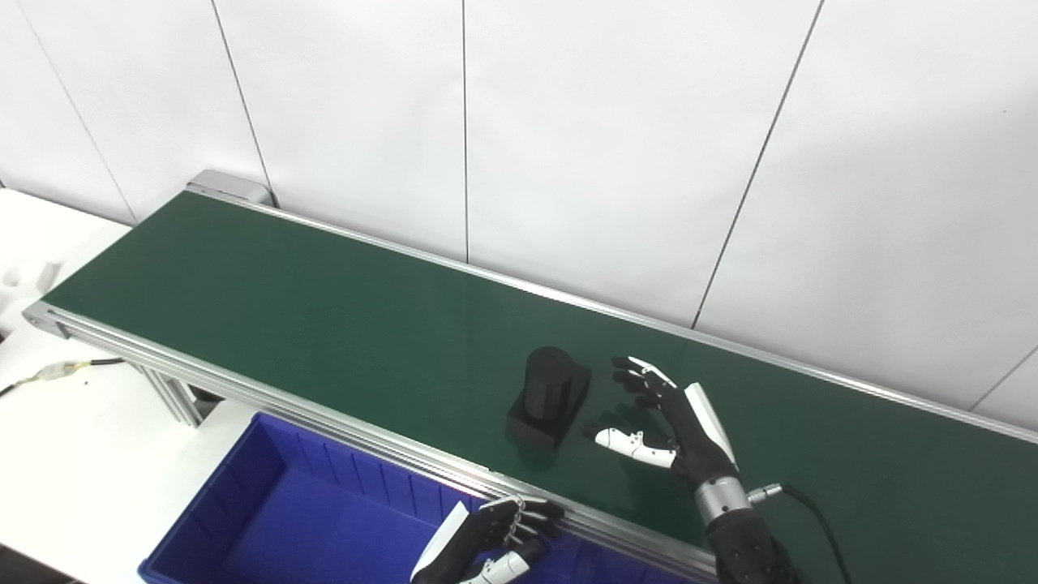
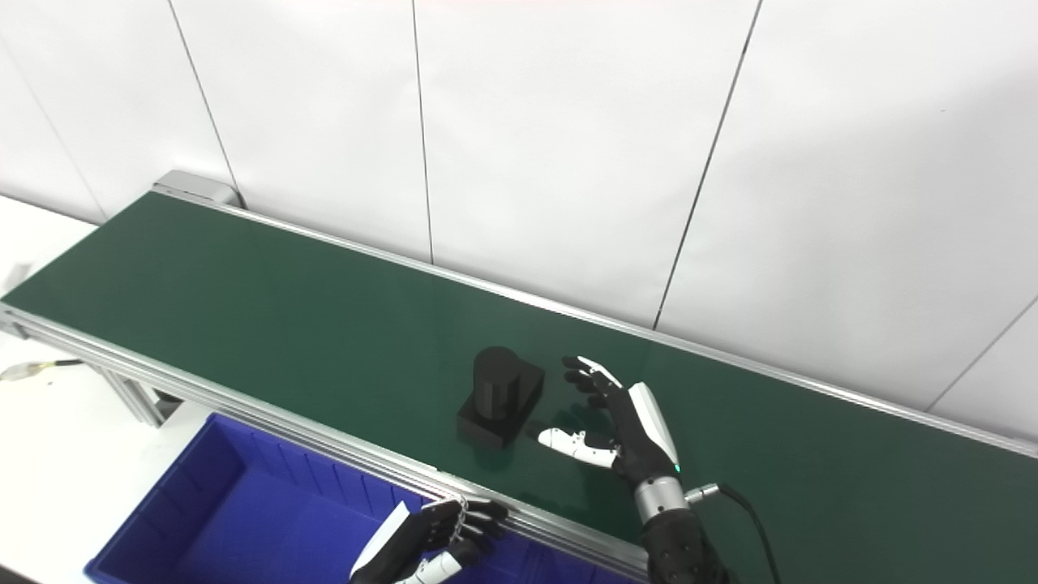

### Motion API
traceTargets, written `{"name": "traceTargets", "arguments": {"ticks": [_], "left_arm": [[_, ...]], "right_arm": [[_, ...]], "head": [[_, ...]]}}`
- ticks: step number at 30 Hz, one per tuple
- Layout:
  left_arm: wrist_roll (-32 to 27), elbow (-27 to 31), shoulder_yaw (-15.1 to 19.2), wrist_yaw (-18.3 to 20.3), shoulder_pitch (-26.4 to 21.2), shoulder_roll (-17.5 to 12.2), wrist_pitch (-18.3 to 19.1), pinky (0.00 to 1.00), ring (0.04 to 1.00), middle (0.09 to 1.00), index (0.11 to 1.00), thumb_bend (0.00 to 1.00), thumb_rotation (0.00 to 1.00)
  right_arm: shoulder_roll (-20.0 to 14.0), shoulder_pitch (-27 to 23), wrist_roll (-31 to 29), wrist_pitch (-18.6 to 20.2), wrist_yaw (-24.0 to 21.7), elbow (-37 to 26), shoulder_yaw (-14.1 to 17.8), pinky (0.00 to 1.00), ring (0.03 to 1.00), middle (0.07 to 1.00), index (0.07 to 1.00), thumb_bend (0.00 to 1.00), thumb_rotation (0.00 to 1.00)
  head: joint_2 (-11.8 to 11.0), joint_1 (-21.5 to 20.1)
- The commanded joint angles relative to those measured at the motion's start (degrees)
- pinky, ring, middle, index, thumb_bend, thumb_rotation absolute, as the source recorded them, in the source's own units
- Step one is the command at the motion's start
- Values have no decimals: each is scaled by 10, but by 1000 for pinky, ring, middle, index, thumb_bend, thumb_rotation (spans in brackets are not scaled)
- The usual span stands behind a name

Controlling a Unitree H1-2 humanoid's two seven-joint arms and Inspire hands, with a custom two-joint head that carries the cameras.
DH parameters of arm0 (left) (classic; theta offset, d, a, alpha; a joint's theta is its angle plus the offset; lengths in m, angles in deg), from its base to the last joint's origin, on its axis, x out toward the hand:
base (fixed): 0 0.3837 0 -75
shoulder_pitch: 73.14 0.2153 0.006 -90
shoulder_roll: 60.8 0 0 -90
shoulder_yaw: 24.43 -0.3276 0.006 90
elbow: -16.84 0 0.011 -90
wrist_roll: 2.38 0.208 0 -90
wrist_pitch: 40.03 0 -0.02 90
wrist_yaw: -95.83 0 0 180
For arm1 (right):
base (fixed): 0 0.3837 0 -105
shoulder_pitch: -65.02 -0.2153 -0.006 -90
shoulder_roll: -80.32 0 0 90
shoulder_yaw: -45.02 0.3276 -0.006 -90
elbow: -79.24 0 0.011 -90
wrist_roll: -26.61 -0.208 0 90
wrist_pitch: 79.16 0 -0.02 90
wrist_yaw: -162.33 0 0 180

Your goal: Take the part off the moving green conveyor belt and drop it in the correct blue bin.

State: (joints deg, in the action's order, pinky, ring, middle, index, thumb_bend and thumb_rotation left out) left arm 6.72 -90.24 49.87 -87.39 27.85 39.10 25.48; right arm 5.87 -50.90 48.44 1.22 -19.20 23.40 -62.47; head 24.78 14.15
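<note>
At centre frame, a black part (image 1: 548, 397) sits on the green belt (image 1: 324, 316) just left of the right hand (image 1: 669, 422), spread open and empty, while the left hand (image 1: 486, 543), fingers curled on nothing, hovers at bottom centre over the blue bin (image 1: 268, 503).

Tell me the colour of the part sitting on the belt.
Black all over, the part shows best in the left eye view.

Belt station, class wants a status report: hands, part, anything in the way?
Right hand open, beside black part, not touching. Left hand curled, empty, over blue bin. Part upright on green belt. Nothing between.
</note>
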Motion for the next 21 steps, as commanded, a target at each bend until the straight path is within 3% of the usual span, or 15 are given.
{"name": "traceTargets", "arguments": {"ticks": [1,21], "left_arm": [[5,21,-3,-11,-3,2,-24,500,587,662,716,709,877],[11,28,-8,-16,5,8,-24,500,585,662,715,750,892]], "right_arm": [[10,-30,5,-17,11,-4,-4,799,833,817,847,691,393],[23,-34,22,-14,14,-5,-20,804,837,823,841,740,402]], "head": [[0,-1],[6,1]]}}
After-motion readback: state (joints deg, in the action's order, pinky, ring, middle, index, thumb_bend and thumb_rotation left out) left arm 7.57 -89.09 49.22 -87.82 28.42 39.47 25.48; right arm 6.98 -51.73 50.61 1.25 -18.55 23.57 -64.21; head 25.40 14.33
